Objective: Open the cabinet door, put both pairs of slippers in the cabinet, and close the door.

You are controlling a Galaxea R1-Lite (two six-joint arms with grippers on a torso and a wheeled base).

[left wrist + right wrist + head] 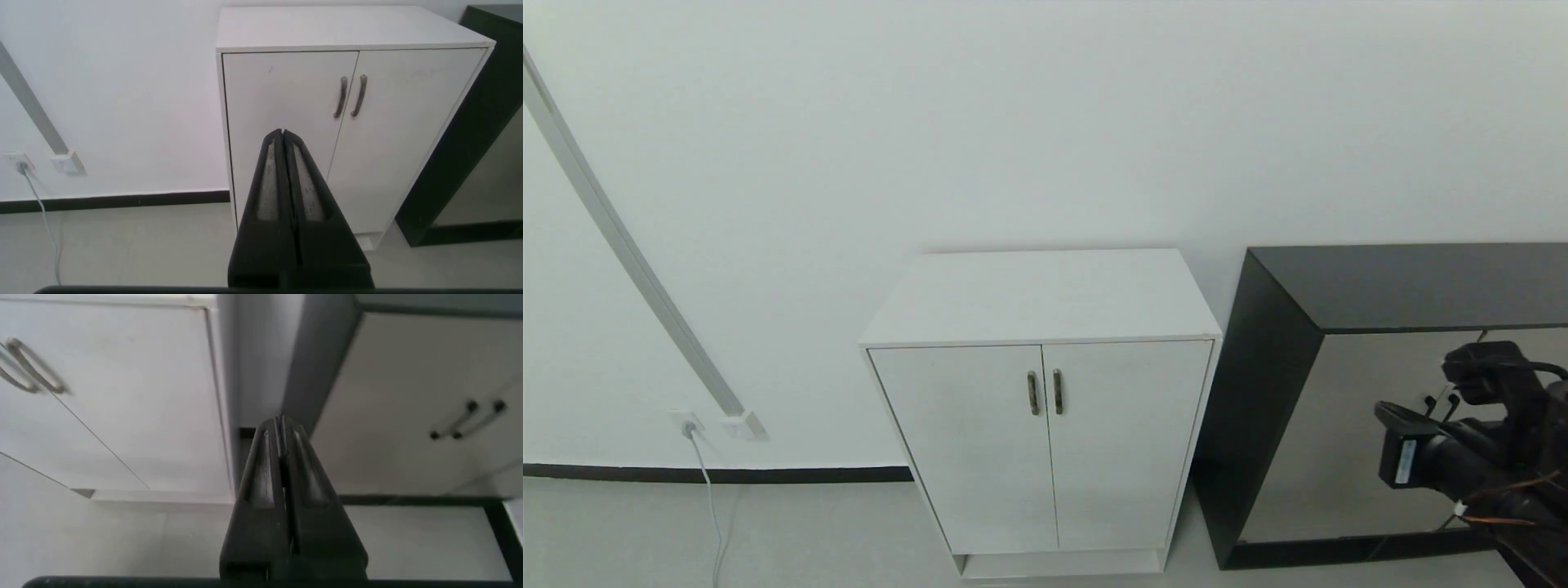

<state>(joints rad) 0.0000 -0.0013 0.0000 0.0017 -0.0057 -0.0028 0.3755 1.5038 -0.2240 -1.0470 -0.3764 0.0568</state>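
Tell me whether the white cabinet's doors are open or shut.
Shut. Both doors of the cabinet sit flush in its front, their handles side by side at the centre seam.

This looks like a plain test room set up as a hallway corner rather than a lived-in home. The wall (1045, 122) is flat white, the floor (809, 531) smooth grey, with a black skirting (768, 474) between them. A surface duct (629, 245) slants down the wall to a socket (689, 423), where a grey cable (712, 506) is plugged in and trails to the floor. Against the wall stand a white two-door cabinet (1037, 294) and, just beside it, a black-framed cabinet with grey doors (1339, 433).
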